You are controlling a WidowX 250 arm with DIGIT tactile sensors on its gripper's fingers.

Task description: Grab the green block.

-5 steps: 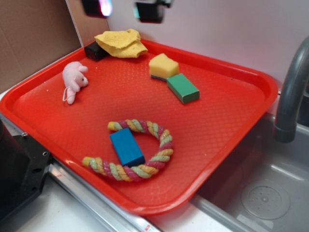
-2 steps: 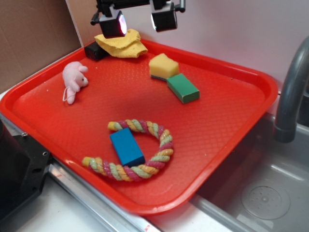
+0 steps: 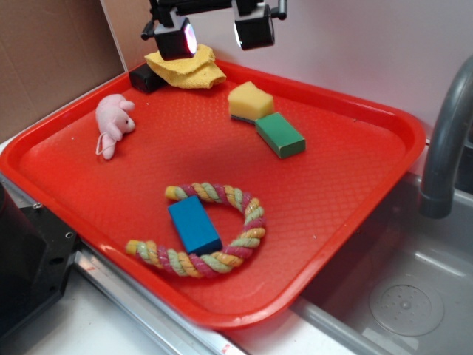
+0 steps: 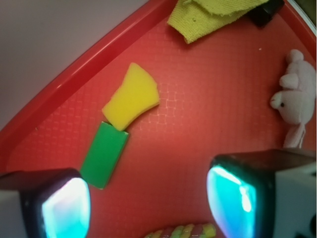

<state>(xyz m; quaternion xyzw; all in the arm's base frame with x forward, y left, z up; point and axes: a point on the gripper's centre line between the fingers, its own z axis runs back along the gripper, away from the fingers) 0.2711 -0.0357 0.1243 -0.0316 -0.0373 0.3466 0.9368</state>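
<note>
Since a second ago gripper (image 3: 218, 33) has dropped into view, jaws spread wide, empty. Green block (image 3: 280, 134) lies flat touching yellow sponge (image 3: 250, 101). Looks rigid, light; pinch across its narrow width.

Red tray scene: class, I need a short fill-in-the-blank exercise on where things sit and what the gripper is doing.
1. The green block touches the yellow ____ wedge.
2. The blue block lies inside the ____ ring.
3. The gripper hangs above the tray with its jaws ____.
4. The pink ____ mouse lies near the tray's left edge.

Missing words: sponge; rope; open; toy
</note>
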